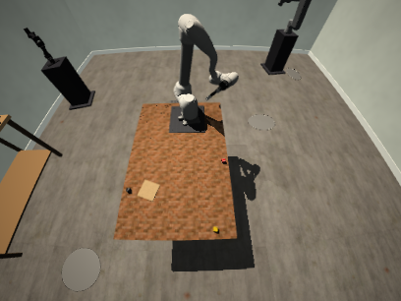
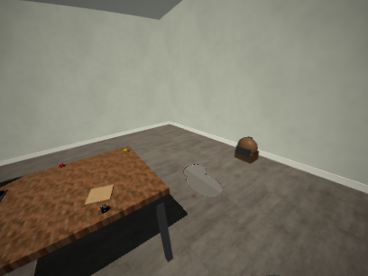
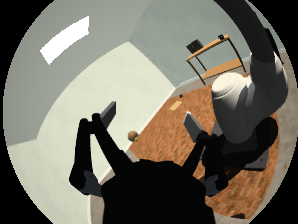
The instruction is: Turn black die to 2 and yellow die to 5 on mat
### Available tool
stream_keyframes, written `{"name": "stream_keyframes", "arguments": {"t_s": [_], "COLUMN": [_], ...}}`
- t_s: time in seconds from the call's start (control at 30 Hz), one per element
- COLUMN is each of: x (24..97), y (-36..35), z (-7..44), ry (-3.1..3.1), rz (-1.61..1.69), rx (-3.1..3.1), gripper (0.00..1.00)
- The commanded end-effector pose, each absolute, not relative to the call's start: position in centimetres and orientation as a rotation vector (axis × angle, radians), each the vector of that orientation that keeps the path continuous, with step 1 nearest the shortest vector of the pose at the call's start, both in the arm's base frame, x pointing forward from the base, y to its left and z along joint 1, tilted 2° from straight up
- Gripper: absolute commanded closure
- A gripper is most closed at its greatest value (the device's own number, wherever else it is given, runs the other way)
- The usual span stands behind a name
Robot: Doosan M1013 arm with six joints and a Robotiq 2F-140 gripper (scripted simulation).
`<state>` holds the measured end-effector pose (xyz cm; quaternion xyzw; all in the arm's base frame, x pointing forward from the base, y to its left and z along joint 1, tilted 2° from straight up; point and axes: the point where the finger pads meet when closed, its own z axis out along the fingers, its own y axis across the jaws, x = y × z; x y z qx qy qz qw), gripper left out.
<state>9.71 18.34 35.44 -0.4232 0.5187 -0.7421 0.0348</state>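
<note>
The black die (image 1: 129,190) (image 2: 105,208) (image 3: 181,95) lies on the table beside the light tan mat (image 1: 148,190) (image 2: 99,194) (image 3: 175,105), near the table's edge. The yellow die (image 1: 215,229) (image 2: 126,151) lies off the mat near a table corner. The red die (image 1: 223,160) (image 2: 61,165) lies off the mat by the long edge opposite the black die. The dice are too small to read their numbers. My gripper (image 1: 207,98) (image 3: 151,112) is open and empty, held up in the air near the arm's base end, far from all three dice. I cannot make out the red die in the wrist view.
The brown table (image 1: 177,172) (image 2: 50,203) carries the arm's dark base plate (image 1: 174,127) at its back end. A wooden shelf (image 1: 22,182) (image 3: 222,67) stands off to one side. Two black pedestals (image 1: 68,81) (image 1: 281,49) stand behind. A brown round object (image 2: 247,146) is on the floor.
</note>
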Motion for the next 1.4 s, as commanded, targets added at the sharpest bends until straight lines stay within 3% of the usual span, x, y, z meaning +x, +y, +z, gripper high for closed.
{"name": "stream_keyframes", "arguments": {"t_s": [0.0,0.6,1.37], "x": [10.2,17.4,35.2], "y": [18.6,21.1,20.0], "z": [35.0,29.1,21.3], "ry": [1.646,2.333,3.269], "rz": [-2.283,-2.171,-1.523], "rx": [-1.306,-1.257,-0.751], "gripper": [0.0,0.0,0.0]}}
